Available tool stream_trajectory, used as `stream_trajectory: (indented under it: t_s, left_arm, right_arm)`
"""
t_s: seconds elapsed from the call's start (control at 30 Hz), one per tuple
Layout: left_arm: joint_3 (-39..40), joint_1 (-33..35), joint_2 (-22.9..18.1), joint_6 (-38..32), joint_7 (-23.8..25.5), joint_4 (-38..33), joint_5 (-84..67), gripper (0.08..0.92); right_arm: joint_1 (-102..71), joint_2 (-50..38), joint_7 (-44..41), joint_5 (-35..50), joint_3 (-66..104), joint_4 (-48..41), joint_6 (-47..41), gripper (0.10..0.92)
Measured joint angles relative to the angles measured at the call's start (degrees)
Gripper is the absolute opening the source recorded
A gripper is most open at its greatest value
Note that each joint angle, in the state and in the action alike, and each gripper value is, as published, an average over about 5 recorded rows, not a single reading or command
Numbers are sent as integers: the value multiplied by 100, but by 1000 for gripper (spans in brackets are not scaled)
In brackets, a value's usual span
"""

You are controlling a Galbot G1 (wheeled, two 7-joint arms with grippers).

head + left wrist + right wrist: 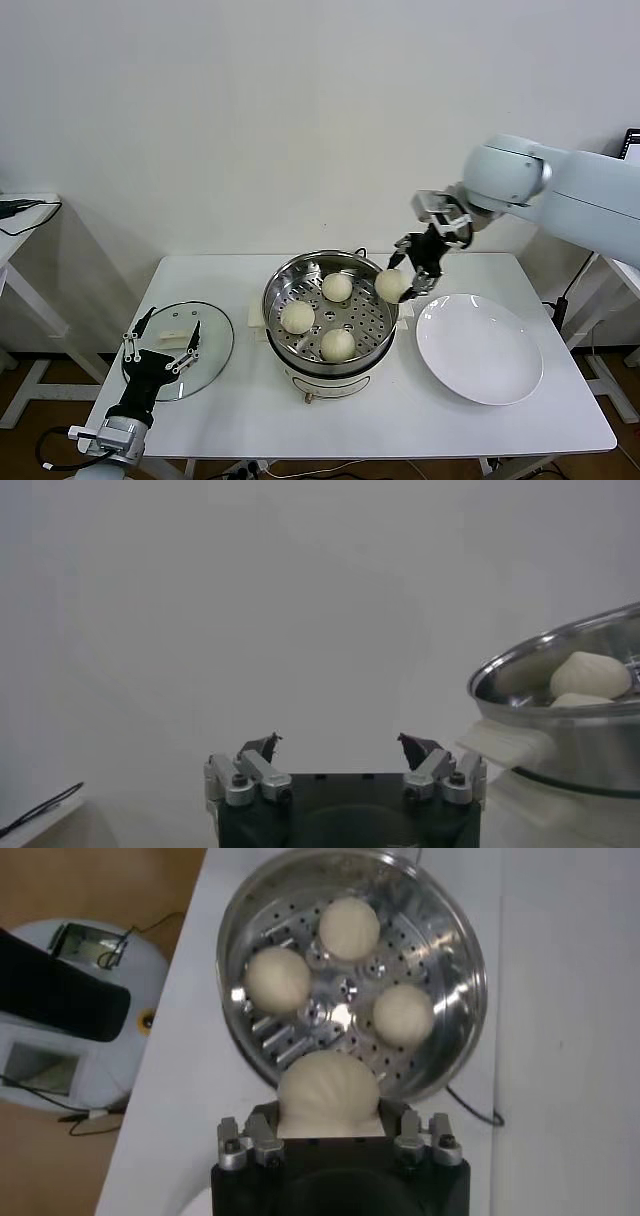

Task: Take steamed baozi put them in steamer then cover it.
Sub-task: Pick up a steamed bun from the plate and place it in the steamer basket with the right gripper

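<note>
The steamer (pixel 275 300) stands mid-table with three baozi on its perforated tray: one at the left (pixel 297 317), one at the back (pixel 337 287), one at the front (pixel 338 344). My right gripper (pixel 400 283) is shut on a fourth baozi (pixel 391 285) and holds it just above the steamer's right rim. In the right wrist view this baozi (pixel 328 1093) sits between the jaws, with the steamer (pixel 455 938) and its three buns beyond. My left gripper (pixel 160 345) is open and empty over the glass lid (pixel 212 350); it also shows in the left wrist view (pixel 340 747).
An empty white plate (pixel 480 350) lies right of the steamer. The glass lid with a white handle (pixel 178 337) lies flat at the table's left. The steamer's rim and white handle (pixel 505 745) show in the left wrist view. A side table (pixel 20 215) stands at the far left.
</note>
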Motion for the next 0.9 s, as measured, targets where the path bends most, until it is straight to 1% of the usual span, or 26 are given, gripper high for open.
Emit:
stream_trajectory:
  t_s: [0.33,0.9]
  left_arm:
    - [-66,-87,18,4,29,102,-64,823]
    - [-97,-182,32,-12,85,304,-97,823]
  right_arm:
    - [-357,795,-24,-39,-63,-550,-66,686]
    - [-793,1177,-92,-376,-163,-986,-82,687]
